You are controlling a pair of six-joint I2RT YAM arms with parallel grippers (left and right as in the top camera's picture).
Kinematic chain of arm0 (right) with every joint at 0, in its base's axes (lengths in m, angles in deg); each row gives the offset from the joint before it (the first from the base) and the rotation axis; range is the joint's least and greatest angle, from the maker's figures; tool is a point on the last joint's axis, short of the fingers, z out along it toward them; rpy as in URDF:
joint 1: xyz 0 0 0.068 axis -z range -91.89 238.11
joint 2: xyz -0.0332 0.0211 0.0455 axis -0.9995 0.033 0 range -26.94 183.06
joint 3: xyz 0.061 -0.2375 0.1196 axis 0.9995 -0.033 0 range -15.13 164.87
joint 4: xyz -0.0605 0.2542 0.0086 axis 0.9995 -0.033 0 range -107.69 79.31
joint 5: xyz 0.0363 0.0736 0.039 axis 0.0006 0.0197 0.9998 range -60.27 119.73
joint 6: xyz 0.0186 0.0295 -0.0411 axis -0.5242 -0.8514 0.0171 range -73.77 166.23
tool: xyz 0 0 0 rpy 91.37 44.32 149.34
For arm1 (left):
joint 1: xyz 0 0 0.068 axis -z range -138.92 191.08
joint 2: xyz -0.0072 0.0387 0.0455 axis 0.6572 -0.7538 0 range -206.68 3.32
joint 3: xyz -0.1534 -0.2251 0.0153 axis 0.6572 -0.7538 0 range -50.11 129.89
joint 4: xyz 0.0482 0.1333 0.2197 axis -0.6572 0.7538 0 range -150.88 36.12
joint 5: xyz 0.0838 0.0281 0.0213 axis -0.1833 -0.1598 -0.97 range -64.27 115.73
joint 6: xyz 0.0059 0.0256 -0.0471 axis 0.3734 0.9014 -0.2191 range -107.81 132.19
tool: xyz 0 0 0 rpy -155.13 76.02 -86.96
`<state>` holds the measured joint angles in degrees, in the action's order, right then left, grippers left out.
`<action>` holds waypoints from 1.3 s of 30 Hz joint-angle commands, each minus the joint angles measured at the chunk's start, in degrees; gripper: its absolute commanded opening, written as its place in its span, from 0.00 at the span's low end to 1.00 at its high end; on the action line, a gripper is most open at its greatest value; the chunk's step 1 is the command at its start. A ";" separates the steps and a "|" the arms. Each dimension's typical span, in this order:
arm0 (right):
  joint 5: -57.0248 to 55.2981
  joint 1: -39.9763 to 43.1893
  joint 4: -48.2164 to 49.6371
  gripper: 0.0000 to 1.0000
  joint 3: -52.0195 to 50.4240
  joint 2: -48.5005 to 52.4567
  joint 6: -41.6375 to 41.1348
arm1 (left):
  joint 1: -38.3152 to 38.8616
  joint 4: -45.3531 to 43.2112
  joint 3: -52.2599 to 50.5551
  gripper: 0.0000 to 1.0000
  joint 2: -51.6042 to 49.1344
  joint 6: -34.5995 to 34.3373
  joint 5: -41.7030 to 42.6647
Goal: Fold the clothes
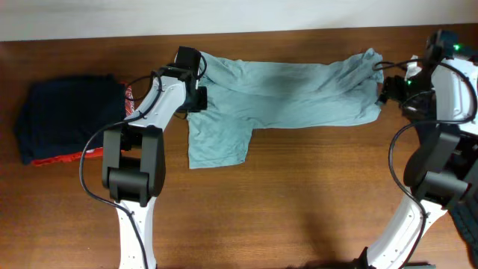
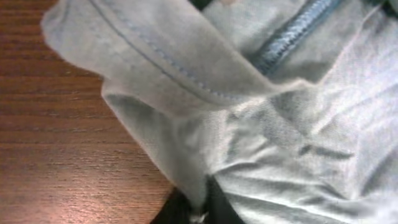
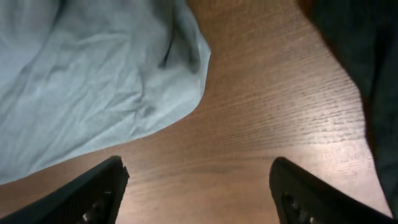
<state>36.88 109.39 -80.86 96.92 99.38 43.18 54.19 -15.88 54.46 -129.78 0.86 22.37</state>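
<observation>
The pale grey-blue T-shirt [image 1: 287, 93] lies folded into a long band across the back of the table, with one sleeve [image 1: 216, 142] hanging toward the front at its left end. My left gripper [image 1: 196, 78] is shut on the shirt's left end; in the left wrist view the cloth [image 2: 261, 124] is pinched between the black fingers [image 2: 199, 208]. My right gripper [image 1: 385, 88] is open and empty just off the shirt's right end; in the right wrist view its fingers [image 3: 198, 186] hover over bare wood beside the cloth [image 3: 93, 81].
A stack of folded navy and red garments [image 1: 67, 116] sits at the left. A dark loose garment [image 3: 360, 56] lies at the far right, also at the lower right edge of the overhead view [image 1: 467, 217]. The wooden table [image 1: 299, 202] spans the front.
</observation>
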 commanded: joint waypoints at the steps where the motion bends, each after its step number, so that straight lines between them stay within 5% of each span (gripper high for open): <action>1: 1.07 -0.31 2.38 0.77 -4.04 0.61 -0.17 | -0.15 0.42 0.46 0.01 -1.09 0.20 0.55; 23: 3.78 -3.43 21.92 0.75 -17.27 0.61 -0.87 | -0.33 0.44 0.46 0.01 -1.09 0.17 -0.98; 28: 2.64 -5.16 24.22 0.47 -18.21 0.61 -2.38 | -0.33 0.44 0.46 0.01 -1.09 0.17 -0.98; 33: 2.64 -5.09 23.65 0.06 -18.21 0.61 -2.38 | -0.33 0.48 0.46 0.01 -1.09 0.00 -0.96; 39: 2.67 -5.03 20.48 0.04 -16.59 -0.46 -2.34 | -1.55 4.35 2.27 0.01 0.02 0.00 -0.94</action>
<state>39.90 104.41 -58.83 79.26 99.73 40.69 54.08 -13.85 54.70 -129.80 0.79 22.26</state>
